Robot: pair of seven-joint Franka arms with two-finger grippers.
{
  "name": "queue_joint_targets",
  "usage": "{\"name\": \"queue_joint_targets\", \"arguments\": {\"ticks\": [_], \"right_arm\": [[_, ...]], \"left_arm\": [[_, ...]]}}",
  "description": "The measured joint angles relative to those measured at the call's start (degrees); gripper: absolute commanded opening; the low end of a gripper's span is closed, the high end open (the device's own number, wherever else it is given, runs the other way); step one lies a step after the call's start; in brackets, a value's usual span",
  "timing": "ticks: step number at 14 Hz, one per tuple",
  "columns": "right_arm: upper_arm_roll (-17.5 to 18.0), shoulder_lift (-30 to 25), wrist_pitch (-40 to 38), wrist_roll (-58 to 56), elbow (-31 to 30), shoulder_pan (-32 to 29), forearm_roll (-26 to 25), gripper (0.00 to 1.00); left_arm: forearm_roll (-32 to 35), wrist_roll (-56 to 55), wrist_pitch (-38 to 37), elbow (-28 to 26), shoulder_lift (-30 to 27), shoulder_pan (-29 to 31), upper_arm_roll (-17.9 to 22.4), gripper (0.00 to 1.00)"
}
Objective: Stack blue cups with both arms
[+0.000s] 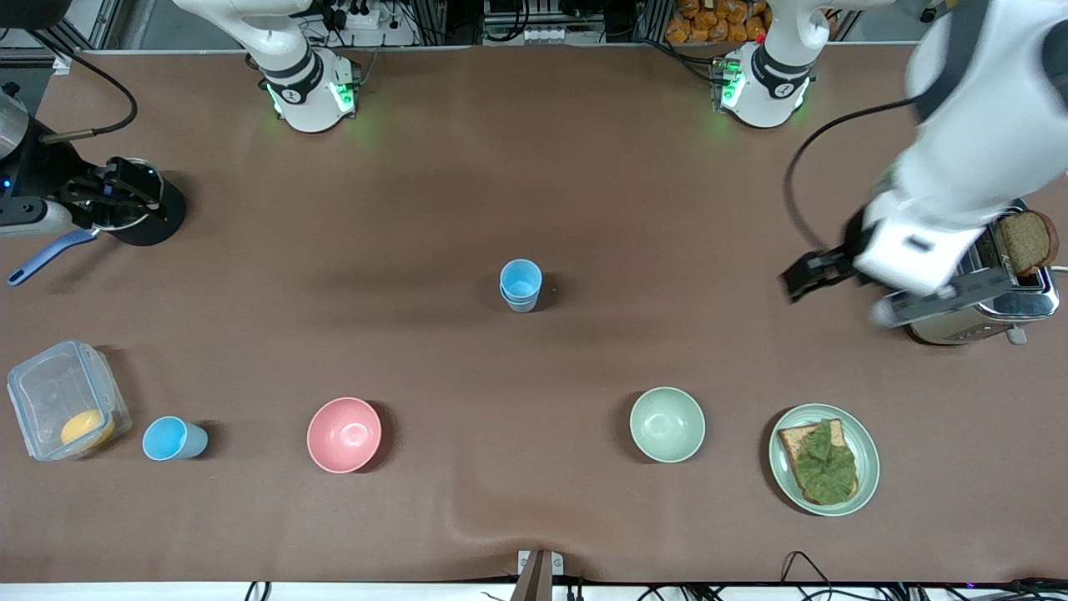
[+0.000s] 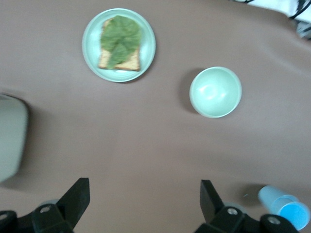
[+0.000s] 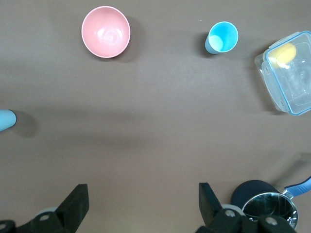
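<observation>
From the front camera I see two blue cups nested into one stack (image 1: 521, 285) at the middle of the table, upright. A third blue cup (image 1: 173, 439) stands alone near the front edge toward the right arm's end, between the clear lidded container (image 1: 65, 401) and the pink bowl (image 1: 344, 434). The pale green bowl (image 1: 667, 424) and a plate with toast and lettuce (image 1: 824, 458) sit toward the left arm's end. My left gripper (image 1: 803, 276) hangs in the air just beside the toaster (image 1: 993, 292) (a slice of brown bread sticks up from it), its fingers spread with nothing in them. The right gripper (image 1: 117, 190) is at the right arm's end of the table, over a dark pot with a blue handle (image 1: 46, 255).

On the left wrist camera, both fingers (image 2: 75, 199) stand wide apart, released, over bare brown table (image 2: 146, 145). I can see the green bowl (image 2: 215, 91), the lettuce plate (image 2: 119, 44) and the nested cups (image 2: 286, 208) at the frame's corner.

On the right wrist camera, the right fingers (image 3: 75, 204) are likewise parted and empty. The lone cup (image 3: 222, 37) stands beside the container (image 3: 288, 73), well apart from the pink bowl (image 3: 106, 31); a sliver of the stack (image 3: 7, 119) shows at the frame's edge, and the pot (image 3: 269, 211) sits close by the gripper.
</observation>
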Motion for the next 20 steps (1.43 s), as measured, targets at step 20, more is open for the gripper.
{"name": "queue_joint_targets", "arguments": {"ticks": [20], "right_arm": [[0.0, 0.0, -0.2, 0.0, 0.0, 0.0, 0.0, 1.0]], "left_arm": [[-3.0, 16.4, -4.7, -11.0, -14.2, 1.9, 6.3, 1.0]]}}
